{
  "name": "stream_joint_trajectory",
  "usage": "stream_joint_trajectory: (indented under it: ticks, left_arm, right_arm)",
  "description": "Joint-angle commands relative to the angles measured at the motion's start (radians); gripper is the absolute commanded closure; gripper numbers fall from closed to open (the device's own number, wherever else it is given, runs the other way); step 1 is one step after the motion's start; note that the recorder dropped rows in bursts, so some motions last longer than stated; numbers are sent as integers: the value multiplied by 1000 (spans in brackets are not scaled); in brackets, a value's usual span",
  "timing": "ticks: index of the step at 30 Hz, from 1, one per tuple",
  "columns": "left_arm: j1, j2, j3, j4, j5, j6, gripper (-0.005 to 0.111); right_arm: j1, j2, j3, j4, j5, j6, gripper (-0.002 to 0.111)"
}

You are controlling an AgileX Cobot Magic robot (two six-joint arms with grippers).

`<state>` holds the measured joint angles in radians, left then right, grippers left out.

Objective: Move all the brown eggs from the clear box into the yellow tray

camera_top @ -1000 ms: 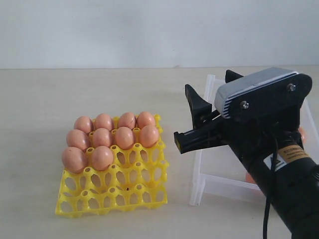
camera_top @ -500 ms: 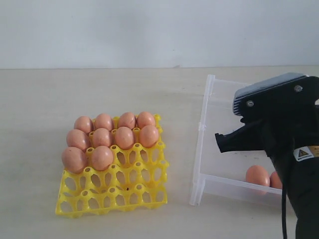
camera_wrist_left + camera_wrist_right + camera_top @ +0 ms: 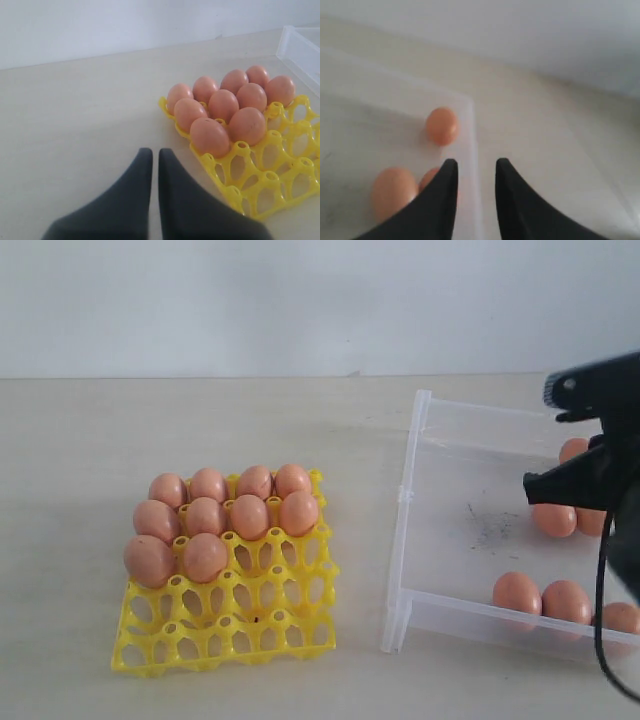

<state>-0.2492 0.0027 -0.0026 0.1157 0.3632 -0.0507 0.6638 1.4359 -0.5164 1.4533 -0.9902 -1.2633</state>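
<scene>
The yellow tray (image 3: 230,625) lies on the left with several brown eggs (image 3: 205,515) filling its far rows; its near cups are bare. On the right the clear box (image 3: 400,540) holds several more brown eggs (image 3: 517,592), some near the front wall and others by the right side (image 3: 553,520). My right gripper (image 3: 535,488) hovers over the box's right part. In the right wrist view the right gripper (image 3: 476,165) is open and empty above the box wall, with eggs (image 3: 442,125) beside it. My left gripper (image 3: 152,152) is shut and empty beside the tray (image 3: 280,185).
The tabletop is plain beige with a pale wall behind it. A corner of the clear box (image 3: 300,47) shows beyond the tray in the left wrist view. A dark smudge (image 3: 490,530) marks the box floor.
My right arm has swung to the right, from the gap between tray and box to over the box's right side. Its jaws have narrowed. Eggs it hid in the box now show.
</scene>
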Motion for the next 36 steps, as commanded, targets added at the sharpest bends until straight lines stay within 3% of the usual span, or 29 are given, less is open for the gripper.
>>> stream_joint_trajectory:
  ticks: [1,3,8,10,14,17,20,26,32,36]
  left_arm:
    - [-5,-3,3,2,-3,-8,103]
    - [-5,-3,3,2,-3,-8,103]
    - [-5,-3,3,2,-3,-8,103]
    - [-5,-3,3,2,-3,-8,103]
    - [-5,-3,3,2,-3,-8,103]
    - [-5,-3,3,2,-3,-8,103]
    - [-5,-3,3,2,-3,-8,103]
    - [-5,-3,3,2,-3,-8,103]
    - [-5,-3,3,2,-3,-8,103]
    - [-5,-3,3,2,-3,-8,103]
  right_arm:
    - [-327,-8,-198,250,727,-378,96]
    - [-366,-8,-251,291,753,-505,109]
    - [-365,-6,-325,291,634,-508,90]
    - [-365,-6,-363,291,524,-533,89]
    - [-365,-4,-451,291,508,-560,90]
    - [-365,-2,-471,291,482,-553,98]
    - [-365,4,-440,291,506,-539,108]
    - [-365,62,-330,291,504,-510,108]
    - [-365,73,-198,291,910,-420,108]
    - [-365,69,-162,291,809,-443,108]
